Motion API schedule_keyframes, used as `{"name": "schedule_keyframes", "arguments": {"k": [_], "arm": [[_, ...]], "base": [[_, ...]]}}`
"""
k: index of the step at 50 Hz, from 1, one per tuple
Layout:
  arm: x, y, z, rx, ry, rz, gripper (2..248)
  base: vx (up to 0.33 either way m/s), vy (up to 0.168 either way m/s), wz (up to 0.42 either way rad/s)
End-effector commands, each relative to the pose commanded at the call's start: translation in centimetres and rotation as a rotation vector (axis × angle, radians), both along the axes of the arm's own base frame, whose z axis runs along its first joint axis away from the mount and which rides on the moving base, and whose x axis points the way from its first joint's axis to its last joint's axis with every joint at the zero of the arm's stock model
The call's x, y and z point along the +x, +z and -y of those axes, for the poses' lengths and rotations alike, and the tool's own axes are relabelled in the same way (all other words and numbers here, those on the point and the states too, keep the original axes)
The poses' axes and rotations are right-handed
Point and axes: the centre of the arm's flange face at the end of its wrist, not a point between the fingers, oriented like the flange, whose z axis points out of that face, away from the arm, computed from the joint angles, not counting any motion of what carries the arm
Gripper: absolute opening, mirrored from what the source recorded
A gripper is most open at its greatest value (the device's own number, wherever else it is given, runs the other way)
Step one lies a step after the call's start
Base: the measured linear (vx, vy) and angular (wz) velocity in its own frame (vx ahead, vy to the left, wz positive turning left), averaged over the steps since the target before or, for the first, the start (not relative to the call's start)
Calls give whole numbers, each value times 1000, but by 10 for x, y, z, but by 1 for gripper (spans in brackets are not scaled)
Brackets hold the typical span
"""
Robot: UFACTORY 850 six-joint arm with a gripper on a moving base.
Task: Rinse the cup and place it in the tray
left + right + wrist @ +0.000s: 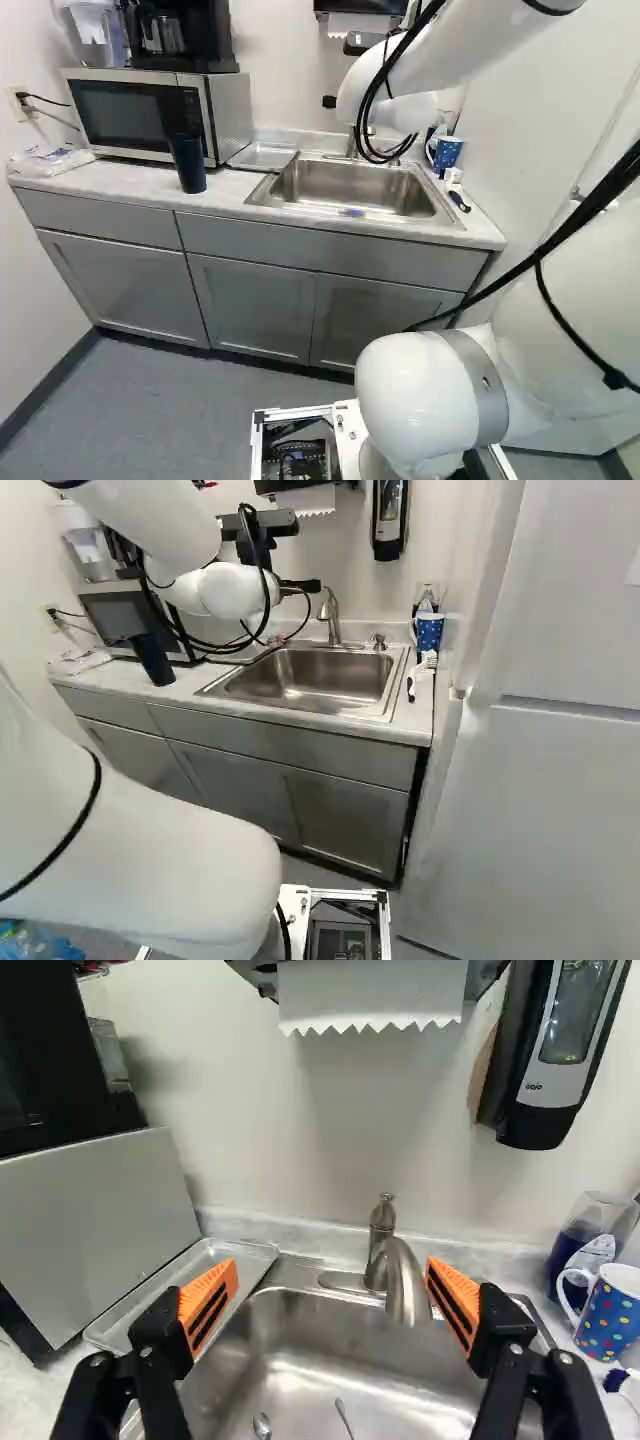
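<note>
Facing faucet (403, 1285) and sink rim (292, 1272), gripper (303, 586) fingers (208, 1305) wide apart, open room between.

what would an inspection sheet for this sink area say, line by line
surface: pale counter around a metal sink
job's things: dark blue cup before the microwave; polka-dot mug across the sink; tray between microwave and sink; which cup is meant, cannot tell
clutter: spoon and a thin utensil in the sink
hand: open, above the sink
gripped: nothing seen
cables: black cables looped along the arm
surroundings: soap dispenser and paper towel above
</note>
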Motion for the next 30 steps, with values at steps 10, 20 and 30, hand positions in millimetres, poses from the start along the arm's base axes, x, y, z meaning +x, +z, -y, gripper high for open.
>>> {"name": "schedule_keyframes", "arguments": {"k": [10,20,30], "arm": [[0,0,0,0,0,0,247],[0,0,0,0,0,0,247],[3,0,0,0,0,-1,247]], "base": [[0,0,0],[0,0,0],[0,0,0]]}}
